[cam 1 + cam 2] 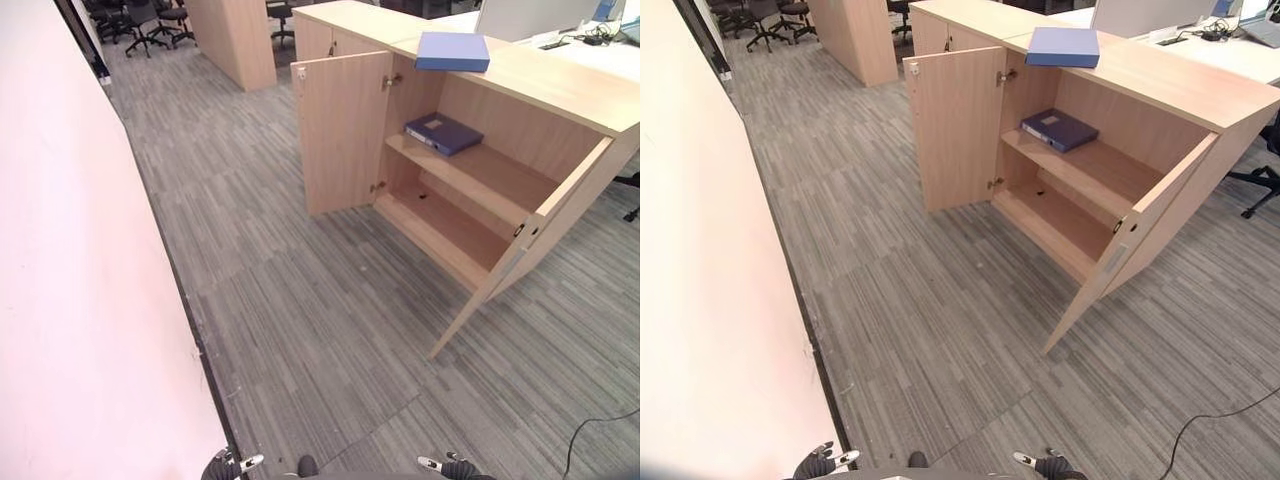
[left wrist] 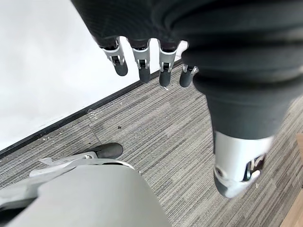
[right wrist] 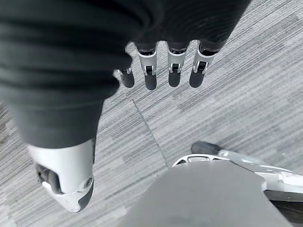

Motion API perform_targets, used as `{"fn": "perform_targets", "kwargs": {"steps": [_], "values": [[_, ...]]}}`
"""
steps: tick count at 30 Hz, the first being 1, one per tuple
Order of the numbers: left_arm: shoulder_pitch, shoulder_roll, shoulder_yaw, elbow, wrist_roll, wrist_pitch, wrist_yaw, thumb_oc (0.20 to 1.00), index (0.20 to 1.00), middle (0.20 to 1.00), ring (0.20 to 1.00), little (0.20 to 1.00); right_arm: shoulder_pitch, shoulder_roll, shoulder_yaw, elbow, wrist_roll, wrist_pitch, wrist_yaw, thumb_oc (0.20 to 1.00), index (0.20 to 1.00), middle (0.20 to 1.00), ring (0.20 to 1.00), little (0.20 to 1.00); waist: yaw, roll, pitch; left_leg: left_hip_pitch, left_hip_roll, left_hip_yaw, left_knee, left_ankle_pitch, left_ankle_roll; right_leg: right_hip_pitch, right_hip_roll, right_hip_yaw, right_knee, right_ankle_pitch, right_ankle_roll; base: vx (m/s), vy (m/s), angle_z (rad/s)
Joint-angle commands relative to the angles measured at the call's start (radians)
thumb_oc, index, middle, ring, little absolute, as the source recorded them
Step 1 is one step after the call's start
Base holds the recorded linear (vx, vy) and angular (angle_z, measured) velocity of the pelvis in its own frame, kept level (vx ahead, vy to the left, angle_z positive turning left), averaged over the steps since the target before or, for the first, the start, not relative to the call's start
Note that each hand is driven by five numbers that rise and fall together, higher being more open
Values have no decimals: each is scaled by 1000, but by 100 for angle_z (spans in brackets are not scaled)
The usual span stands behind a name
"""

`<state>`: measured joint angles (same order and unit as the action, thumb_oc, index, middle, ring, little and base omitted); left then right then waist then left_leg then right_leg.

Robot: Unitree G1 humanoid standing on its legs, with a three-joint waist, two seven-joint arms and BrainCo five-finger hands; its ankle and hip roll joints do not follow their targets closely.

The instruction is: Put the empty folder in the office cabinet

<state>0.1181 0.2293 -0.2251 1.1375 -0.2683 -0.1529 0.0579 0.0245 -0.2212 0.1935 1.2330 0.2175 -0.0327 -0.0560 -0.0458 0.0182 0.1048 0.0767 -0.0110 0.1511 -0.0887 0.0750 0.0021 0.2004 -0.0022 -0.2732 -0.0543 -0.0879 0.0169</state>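
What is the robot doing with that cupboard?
Nothing yet. The cabinet stands open, with a light blue folder lying on top and a dark blue one on its upper shelf. The left robot hand and the right robot hand hang open over the carpet, holding nothing.

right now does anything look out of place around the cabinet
Nothing is spilled or damaged. The light blue folder lies on top of the office cabinet rather than inside it, and both doors stand open. A dark blue binder lies flat on the upper shelf. Both hands hang empty, left hand and right hand.
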Motion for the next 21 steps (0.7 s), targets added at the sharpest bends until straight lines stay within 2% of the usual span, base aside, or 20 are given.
{"fn": "perform_targets", "kwargs": {"steps": [1, 3, 5, 7, 8, 9, 10, 12, 14, 15, 18, 19, 21], "values": [[-78, -26, 32, 25, 0, -17, 9, 1000, 1000, 1000, 1000, 1000, -54, 4, 22, 62, 36, -6, 1, 1000, 1000, 1000, 1000, 1000, 9, -22, 32, 42, 41, 71, 1, -61, -53, -44, -27, -33, -33, 65, 49, 8, -70, 8], [-78, -23, 34, 17, -6, -18, 13, 1000, 1000, 1000, 1000, 1000, -56, 5, 25, 65, 31, -6, 1, 1000, 1000, 1000, 1000, 1000, 16, -27, 38, 42, 47, 67, 4, -56, -58, -42, -26, -37, -33, 63, 46, -18, -111, 13], [-95, -13, 30, -2, -24, -23, 22, 1000, 1000, 1000, 1000, 1000, -76, -3, 23, 65, 29, -9, -5, 1000, 1000, 1000, 1000, 1000, 26, -48, 82, -63, 76, 72, 189, -96, -83, -55, -39, -56, -13, 59, 36, -138, -169, 18], [-101, -16, 26, -21, -46, -28, 24, 1000, 1000, 1000, 1000, 1000, -84, -12, 21, 67, 31, -9, -11, 1000, 1000, 1000, 1000, 1000, 31, -51, 105, -128, 118, 98, 334, -138, -107, -39, -34, -68, -16, 41, 27, -39, -152, 49], [-103, -21, 24, -34, -58, -31, 27, 1000, 1000, 1000, 1000, 1000, -86, -21, 19, 83, 23, -6, -21, 1000, 1000, 1000, 1000, 1000, 31, -52, 119, -175, 167, 162, 422, -110, -111, -20, -33, -101, -26, 30, 17, 28, -120, 42], [-102, -22, 23, -35, -58, -30, 27, 1000, 1000, 1000, 1000, 1000, -87, -22, 19, 83, 22, -6, -21, 1000, 1000, 1000, 1000, 1000, 32, -50, 120, -177, 172, 160, 432, -116, -115, -17, -29, -100, -27, 29, 15, 63, -67, 20], [-92, -25, 27, -40, -61, -28, 24, 1000, 1000, 1000, 1000, 1000, -84, -24, 18, 101, 18, -1, -21, 1000, 1000, 1000, 1000, 1000, 36, -44, 118, -183, 199, 204, 414, -86, -116, 0, -29, -119, -32, 19, 13, 94, -1, 55], [-84, -25, 44, -27, -68, -29, 27, 1000, 1000, 1000, 1000, 1000, -82, -28, 12, 107, 13, 0, -20, 1000, 1000, 1000, 1000, 1000, 43, -50, 116, -222, 215, 207, 367, -48, -124, 5, -43, -129, -33, 16, 18, 125, 29, 66], [-80, -23, 62, -12, -78, -31, 37, 1000, 1000, 1000, 1000, 1000, -81, -30, 8, 107, 9, -1, -23, 1000, 1000, 1000, 1000, 1000, 51, -45, 115, -234, 230, 190, 268, 28, -143, 13, -44, -133, -33, 12, 25, 192, 89, 17], [-74, -24, 70, 1, -80, -31, 41, 1000, 1000, 1000, 1000, 1000, -81, -34, 4, 108, 5, -1, -24, 1000, 1000, 1000, 1000, 1000, 55, -33, 112, -224, 244, 196, 154, 89, -156, 24, -44, -131, -33, 5, 34, 265, 148, 3], [-58, -28, 79, 12, -78, -28, 39, 1000, 1000, 1000, 1000, 1000, -75, -37, -4, 121, -8, 2, -23, 1000, 1000, 1000, 1000, 1000, 56, -3, 88, -170, 248, 233, 56, 115, -159, 49, -38, -126, -33, -11, 47, 259, 160, -3], [-57, -28, 79, 12, -78, -29, 39, 1000, 1000, 1000, 1000, 1000, -75, -37, -4, 121, -8, 2, -23, 1000, 1000, 1000, 1000, 1000, 56, -3, 88, -168, 247, 234, 53, 116, -159, 49, -38, -125, -33, -11, 48, 202, 125, -14], [-41, -34, 91, 21, -78, -29, 39, 1000, 1000, 1000, 1000, 1000, -69, -33, -10, 125, -14, 6, -19, 1000, 1000, 1000, 1000, 1000, 67, 10, 68, -143, 217, 242, 46, 108, -151, 79, -63, -114, -33, -23, 58, 318, 241, -12]]}}
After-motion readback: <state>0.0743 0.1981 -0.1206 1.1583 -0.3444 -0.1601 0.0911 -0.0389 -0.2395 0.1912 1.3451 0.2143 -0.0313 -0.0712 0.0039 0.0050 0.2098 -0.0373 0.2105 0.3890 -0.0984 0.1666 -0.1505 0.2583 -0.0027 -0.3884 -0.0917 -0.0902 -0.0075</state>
